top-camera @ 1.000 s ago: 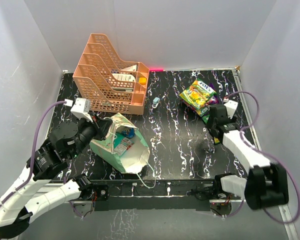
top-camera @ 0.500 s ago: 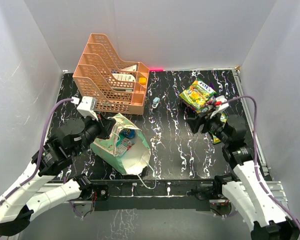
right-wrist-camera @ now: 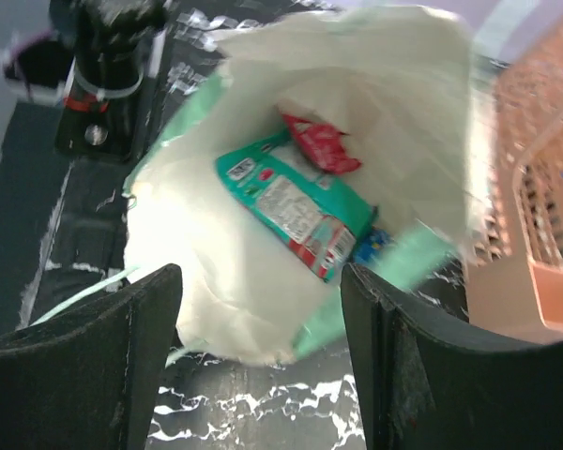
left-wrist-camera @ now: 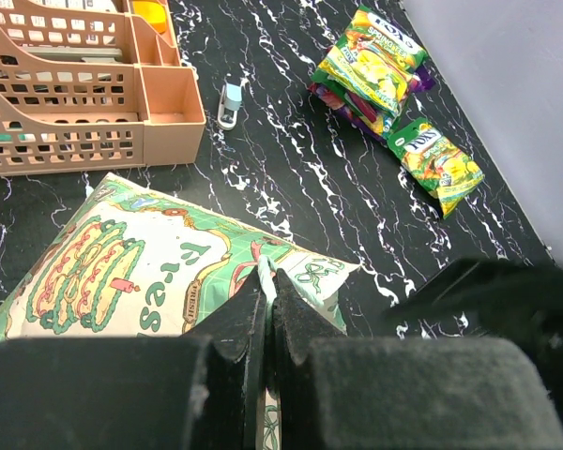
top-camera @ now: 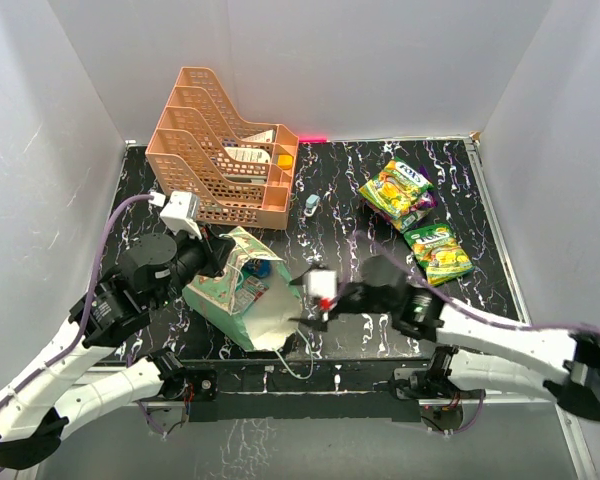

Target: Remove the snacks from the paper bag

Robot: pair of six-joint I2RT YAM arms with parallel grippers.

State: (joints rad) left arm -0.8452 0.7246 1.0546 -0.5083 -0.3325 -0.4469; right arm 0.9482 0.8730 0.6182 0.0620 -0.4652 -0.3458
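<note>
Low, right hand (right-wrist-camera: 260, 281) spread at paper bag (right-wrist-camera: 357, 84) mouth, left hand (left-wrist-camera: 267, 300) pinching rim

Counter: black marble-patterned counter (top-camera: 350, 215) with white veining.
Back left: orange plastic lattice tray rack (top-camera: 220, 150), standing upright.
Near left: mint-green paper gift bag (top-camera: 212, 297), on its side.
Beside the rack: small pale blue-white object (top-camera: 311, 205).
Back right: yellow-green glossy snack packet (top-camera: 398, 188) overlapping a purple packet (left-wrist-camera: 422, 81).
Just nearer: smaller green-and-yellow snack packet (top-camera: 438, 252), lying flat.

One bag (top-camera: 215, 298), one rack (top-camera: 210, 150), at least five snacks (top-camera: 437, 250).
</note>
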